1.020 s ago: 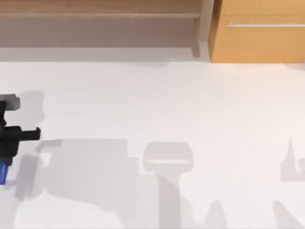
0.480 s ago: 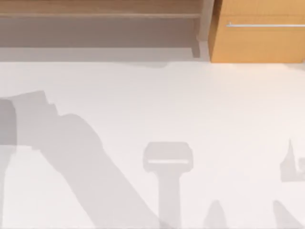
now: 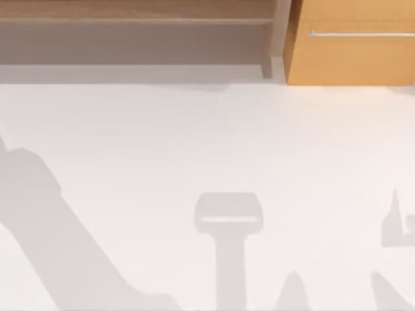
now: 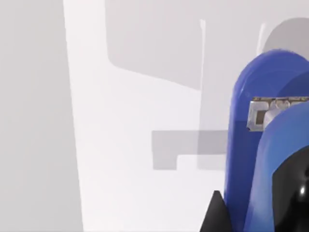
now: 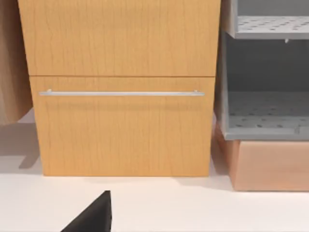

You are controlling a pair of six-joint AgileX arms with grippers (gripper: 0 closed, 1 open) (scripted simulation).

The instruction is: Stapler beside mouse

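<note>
The bright blue stapler (image 4: pixel 256 145) looms close in the left wrist view, raised over the white table (image 4: pixel 135 145), a small metal part showing on its rounded end. My left gripper (image 4: pixel 251 212) is shut on it; one black fingertip (image 4: pixel 215 215) pokes out beside the blue body. A black corner of my right gripper (image 5: pixel 94 217) shows low in the right wrist view, facing a wooden cabinet. The mouse is out of view.
A wooden cabinet (image 3: pixel 350 45) with a bar-handled drawer (image 5: pixel 120 125) stands at the table's back right. Beside it sits a grey shelf unit (image 5: pixel 265 111) on a wooden base. A low shelf (image 3: pixel 130 39) runs along the back left. Arm shadows fall on the table (image 3: pixel 207 142).
A second ago my left gripper held the stapler at the top view's left edge. It has since left that view, and its shadow has swept across the table's left side.
</note>
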